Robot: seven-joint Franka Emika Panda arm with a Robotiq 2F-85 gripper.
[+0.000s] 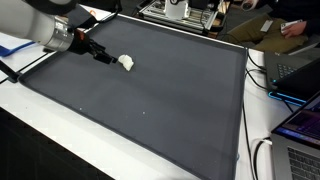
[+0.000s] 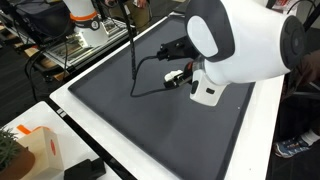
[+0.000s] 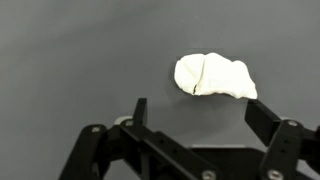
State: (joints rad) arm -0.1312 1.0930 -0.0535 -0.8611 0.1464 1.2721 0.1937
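Exterior views both show a bench topped with a dark grey mat (image 1: 160,110) that has a pale border; it fills most of each picture. Over it leans the white arm (image 2: 240,45), which in an exterior view comes in across the mat's left edge near the far left corner. At its end the black gripper (image 1: 106,59) is held well above the mat, its jaws spread wide with nothing between them. Just ahead of the fingertips lies a small white crumpled lump (image 1: 126,63), resting on the mat in the part nearer that left edge and far side, well apart from every edge. In the wrist view the lump (image 3: 213,77) sits just beyond the gripper (image 3: 195,103), nearer the right-hand finger (image 3: 262,115), not touching either.
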